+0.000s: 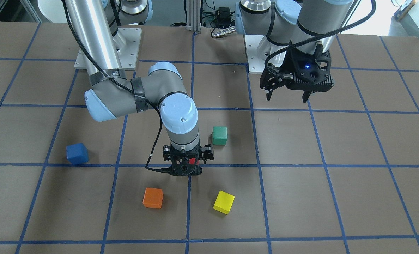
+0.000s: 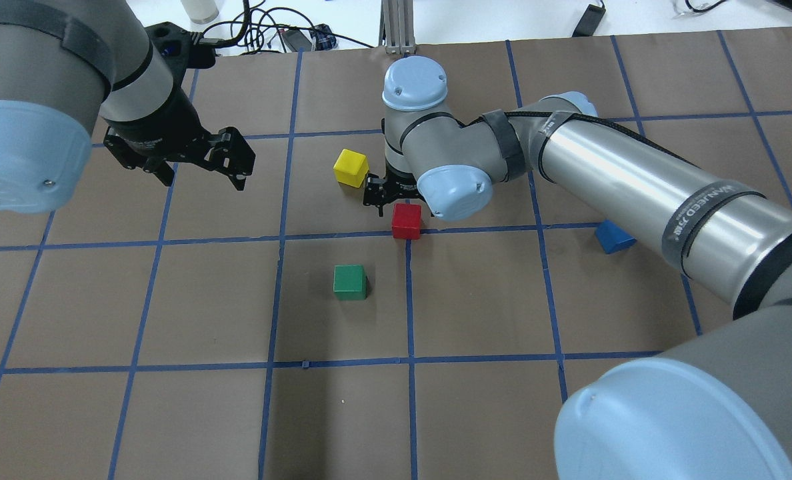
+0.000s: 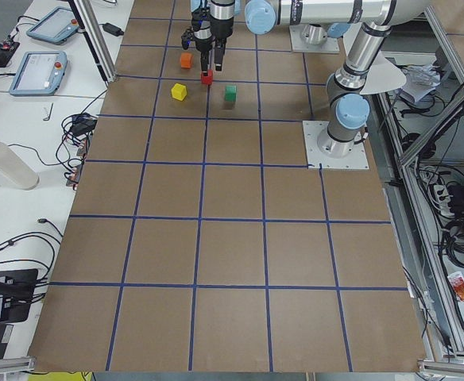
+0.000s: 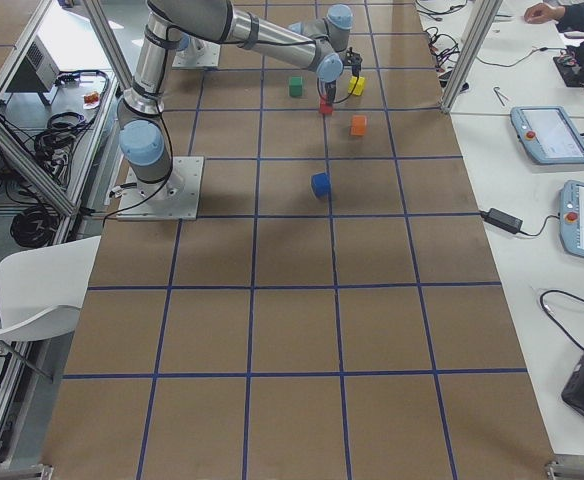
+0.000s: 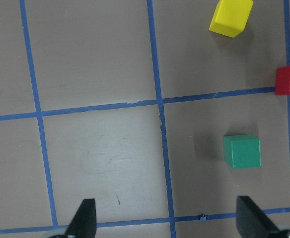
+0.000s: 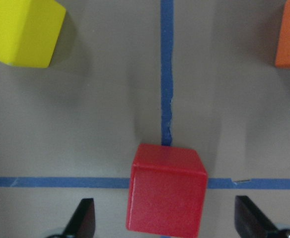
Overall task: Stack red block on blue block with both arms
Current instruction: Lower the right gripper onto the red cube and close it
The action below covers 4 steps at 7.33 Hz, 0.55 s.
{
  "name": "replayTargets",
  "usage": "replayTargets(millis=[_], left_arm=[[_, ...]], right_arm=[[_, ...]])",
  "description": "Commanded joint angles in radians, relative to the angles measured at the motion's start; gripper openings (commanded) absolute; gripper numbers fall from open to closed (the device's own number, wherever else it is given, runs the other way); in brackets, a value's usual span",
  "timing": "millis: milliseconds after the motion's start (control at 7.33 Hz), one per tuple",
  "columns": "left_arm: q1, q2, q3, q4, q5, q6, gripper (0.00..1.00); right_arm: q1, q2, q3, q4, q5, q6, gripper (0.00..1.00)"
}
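Observation:
The red block (image 2: pixel 406 220) sits on a blue tape crossing near the table's middle; it also shows in the right wrist view (image 6: pixel 167 191). My right gripper (image 2: pixel 396 200) hangs low over it, open, with a finger (image 6: pixel 85 218) on each side and a gap to the block. In the front view only a sliver of red (image 1: pixel 192 161) shows under that gripper (image 1: pixel 188 167). The blue block (image 2: pixel 613 237) lies apart on my right side, half hidden by the right arm, and in full sight in the front view (image 1: pixel 77 153). My left gripper (image 2: pixel 196 160) is open, empty, high over the left side.
A green block (image 2: pixel 350 281) lies near the red one on the robot's side. A yellow block (image 2: pixel 351 167) and an orange block (image 1: pixel 153 198) lie just beyond it. The arms' base plates (image 1: pixel 107 53) are at the robot's edge.

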Motion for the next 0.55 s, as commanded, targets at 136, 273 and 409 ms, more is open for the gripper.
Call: replayTargets(millis=[136,273,409], left_arm=[[0.001,0.0,0.006,0.003,-0.008,0.0,1.0],[0.001,0.0,0.006,0.003,-0.008,0.0,1.0],[0.001,0.0,0.005,0.006,-0.008,0.0,1.0]], right_arm=[[0.002,0.036,0.006,-0.013,0.011,0.001,0.89],[0.002,0.036,0.006,-0.011,0.02,0.004,0.44],[0.002,0.033,0.007,-0.007,0.015,0.006,0.0]])
